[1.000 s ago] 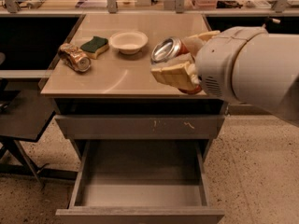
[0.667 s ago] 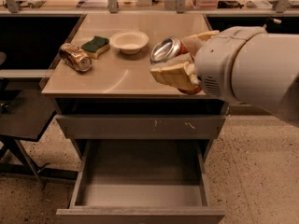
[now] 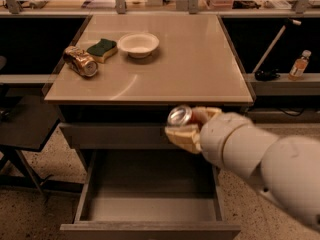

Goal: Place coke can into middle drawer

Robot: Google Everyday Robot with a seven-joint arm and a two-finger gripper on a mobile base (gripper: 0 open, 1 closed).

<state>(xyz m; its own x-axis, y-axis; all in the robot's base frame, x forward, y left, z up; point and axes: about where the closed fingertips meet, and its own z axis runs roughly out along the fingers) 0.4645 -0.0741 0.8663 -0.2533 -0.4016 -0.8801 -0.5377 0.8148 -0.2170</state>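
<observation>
The gripper [image 3: 189,125] has dropped from above the counter [image 3: 195,59] to the cabinet's front. Its fingers pinch the coke can [image 3: 180,116], silver end facing outward, which now hangs over the open middle drawer [image 3: 150,209]. The bowl [image 3: 138,44], sponge [image 3: 102,49] and brownish-gold can [image 3: 80,61] have not moved.

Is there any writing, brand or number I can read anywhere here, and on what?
None can be read.
The coke can, held by the gripper above the open middle drawer: lettering not legible.
The brownish-gold can on the tabletop: label blurred.
The bottle at right: label too small.
</observation>
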